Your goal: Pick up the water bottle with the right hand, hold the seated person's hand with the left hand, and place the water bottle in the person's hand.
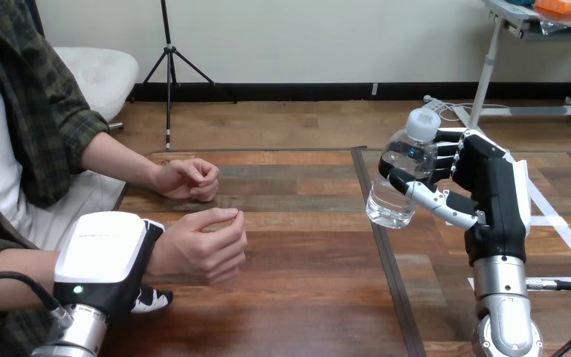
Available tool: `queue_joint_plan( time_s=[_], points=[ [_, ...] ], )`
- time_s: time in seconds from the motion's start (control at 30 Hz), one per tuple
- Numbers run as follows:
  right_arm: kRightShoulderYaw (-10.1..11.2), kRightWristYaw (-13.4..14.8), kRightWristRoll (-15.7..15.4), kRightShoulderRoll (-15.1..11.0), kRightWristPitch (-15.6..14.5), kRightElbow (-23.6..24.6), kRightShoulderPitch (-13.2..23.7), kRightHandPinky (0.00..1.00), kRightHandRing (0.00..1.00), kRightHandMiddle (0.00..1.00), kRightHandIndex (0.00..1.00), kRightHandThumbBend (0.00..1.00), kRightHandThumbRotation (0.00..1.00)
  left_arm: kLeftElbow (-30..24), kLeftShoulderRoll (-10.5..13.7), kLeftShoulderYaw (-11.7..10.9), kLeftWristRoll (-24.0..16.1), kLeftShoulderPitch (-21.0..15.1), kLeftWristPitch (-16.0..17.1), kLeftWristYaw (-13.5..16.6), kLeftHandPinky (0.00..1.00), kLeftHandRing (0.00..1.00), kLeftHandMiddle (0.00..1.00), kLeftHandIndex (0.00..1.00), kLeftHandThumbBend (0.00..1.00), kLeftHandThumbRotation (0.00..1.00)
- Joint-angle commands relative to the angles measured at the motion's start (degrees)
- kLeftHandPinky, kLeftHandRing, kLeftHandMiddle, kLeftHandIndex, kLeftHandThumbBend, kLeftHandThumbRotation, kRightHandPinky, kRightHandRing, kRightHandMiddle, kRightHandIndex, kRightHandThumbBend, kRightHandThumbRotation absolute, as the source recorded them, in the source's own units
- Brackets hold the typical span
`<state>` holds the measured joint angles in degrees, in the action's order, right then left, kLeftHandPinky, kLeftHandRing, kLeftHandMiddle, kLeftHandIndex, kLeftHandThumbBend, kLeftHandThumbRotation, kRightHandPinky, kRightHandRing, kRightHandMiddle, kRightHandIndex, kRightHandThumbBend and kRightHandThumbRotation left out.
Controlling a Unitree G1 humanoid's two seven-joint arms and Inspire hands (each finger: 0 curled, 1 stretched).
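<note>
Within the right hand's (491,186) curled fingers (447,141) the water bottle (404,175) sits tilted, lifted clear of the surface (305,297) — thumb across its front, cap above them. The person's nearer hand (202,245), well left of those fingers, is loosely closed — the bottle could meet knuckles and slip. The left hand (104,249) lies over that wrist; whether it grips, I cannot tell.
</note>
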<state>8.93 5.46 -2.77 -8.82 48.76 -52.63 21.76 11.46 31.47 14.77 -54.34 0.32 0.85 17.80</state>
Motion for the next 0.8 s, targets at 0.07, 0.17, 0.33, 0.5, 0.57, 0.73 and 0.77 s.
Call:
queue_joint_plan(
  time_s=[0.07, 0.17, 0.33, 0.5, 0.57, 0.73, 0.77],
  points=[
    [-0.2, 1.0, -0.4, -0.1, 2.2, 3.7, 3.0, 0.38, 0.44, 0.49, 0.53, 0.72, 0.00, -1.8, 0.2, 0.3, -0.6, -1.6, 1.1, 2.4, 0.32, 0.34, 0.38, 0.38, 0.86, 0.00],
    [-0.1, 0.7, -0.2, 0.0, 2.3, 3.6, 3.1, 0.38, 0.44, 0.49, 0.53, 0.72, 0.00, -2.0, 0.2, 0.2, -0.6, -1.6, 0.6, 1.7, 0.32, 0.34, 0.38, 0.38, 0.85, 0.00],
    [-0.2, 1.4, -0.9, -0.2, 2.0, 3.9, 3.0, 0.38, 0.44, 0.49, 0.53, 0.72, 0.00, -2.4, 0.1, 0.1, -0.3, -1.5, 0.2, 0.8, 0.32, 0.34, 0.38, 0.39, 0.84, 0.00],
    [-0.2, 1.2, -0.5, 0.0, 1.9, 3.9, 2.9, 0.39, 0.44, 0.49, 0.53, 0.72, 0.00, -2.3, -0.1, -0.1, 0.0, -1.5, 0.3, 0.8, 0.32, 0.35, 0.38, 0.39, 0.83, 0.00],
    [-0.1, 1.0, -0.3, 0.1, 2.0, 3.8, 3.0, 0.39, 0.44, 0.49, 0.53, 0.72, 0.00, -2.3, -0.1, -0.1, -0.1, -1.5, 0.3, 0.9, 0.32, 0.35, 0.39, 0.40, 0.83, 0.00],
    [-0.1, 0.8, -0.1, 0.1, 2.2, 3.6, 3.0, 0.39, 0.44, 0.49, 0.53, 0.72, 0.00, -2.3, -0.2, -0.1, -0.3, -1.4, -0.1, 0.8, 0.33, 0.35, 0.39, 0.41, 0.83, 0.00],
    [-0.1, 0.5, 0.2, 0.2, 2.2, 3.6, 3.0, 0.39, 0.44, 0.49, 0.53, 0.72, 0.00, -2.3, -0.2, -0.1, -0.3, -1.4, -0.1, 0.9, 0.33, 0.35, 0.39, 0.42, 0.83, 0.00]
  ],
)
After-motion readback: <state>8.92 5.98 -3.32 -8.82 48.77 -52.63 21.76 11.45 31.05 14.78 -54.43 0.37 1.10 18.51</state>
